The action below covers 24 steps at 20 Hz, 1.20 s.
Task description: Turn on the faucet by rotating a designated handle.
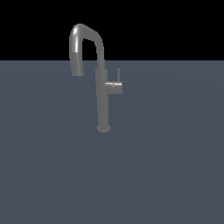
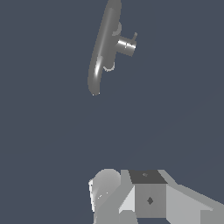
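A flat blue-grey floor [image 1: 52,175] fills most of the exterior view, meeting a black backdrop at 12 o'clock. On it stands the faucet [image 1: 103,100], a slim grey column on a round base just below the middle of that view, upright, with its glossy gooseneck spout [image 1: 81,41] arching over toward 10 o'clock and ending in a nozzle that points down. The handle [image 1: 114,86] is a short horizontal stub leaving the column at 3 o'clock, about halfway up, and a thin pin-like lever rises straight from its outer end toward 12 o'clock. In the wrist view the faucet [image 2: 103,48] is seen from above, with the handle [image 2: 126,46] jutting sideways from it. The gripper [image 2: 131,197] shows only as pale grey blocks at the edge of the wrist view, well apart from the faucet; whether its jaws are spread or pressed together cannot be told, and the exterior view does not show it.
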Tool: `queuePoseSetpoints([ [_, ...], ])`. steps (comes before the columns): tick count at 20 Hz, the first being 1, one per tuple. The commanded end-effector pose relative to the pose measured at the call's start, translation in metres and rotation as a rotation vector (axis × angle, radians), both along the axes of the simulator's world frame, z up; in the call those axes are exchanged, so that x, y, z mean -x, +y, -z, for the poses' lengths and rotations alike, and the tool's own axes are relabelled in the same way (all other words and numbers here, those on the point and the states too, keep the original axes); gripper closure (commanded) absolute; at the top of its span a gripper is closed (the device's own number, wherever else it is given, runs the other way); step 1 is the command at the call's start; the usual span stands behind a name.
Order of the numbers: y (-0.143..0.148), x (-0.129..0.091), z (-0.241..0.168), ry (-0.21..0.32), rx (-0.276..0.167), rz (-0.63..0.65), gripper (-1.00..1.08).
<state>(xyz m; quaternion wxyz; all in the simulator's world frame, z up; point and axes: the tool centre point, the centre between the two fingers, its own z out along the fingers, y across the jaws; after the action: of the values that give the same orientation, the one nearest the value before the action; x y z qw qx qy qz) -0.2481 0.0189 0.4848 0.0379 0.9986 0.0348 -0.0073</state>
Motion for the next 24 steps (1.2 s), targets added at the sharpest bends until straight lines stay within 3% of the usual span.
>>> queuePoseSetpoints([
  [1,0.000,0.000,0.000,0.000,0.000,0.000,1.08],
  [7,0.001,-0.005,0.000,0.012,-0.015,0.016,1.08],
  [13,0.004,-0.018,0.002,0.050,-0.060,0.066,1.08],
  [18,0.006,-0.038,0.004,0.102,-0.123,0.135,1.08],
  [24,0.008,-0.070,0.009,0.189,-0.229,0.251,1.08],
])
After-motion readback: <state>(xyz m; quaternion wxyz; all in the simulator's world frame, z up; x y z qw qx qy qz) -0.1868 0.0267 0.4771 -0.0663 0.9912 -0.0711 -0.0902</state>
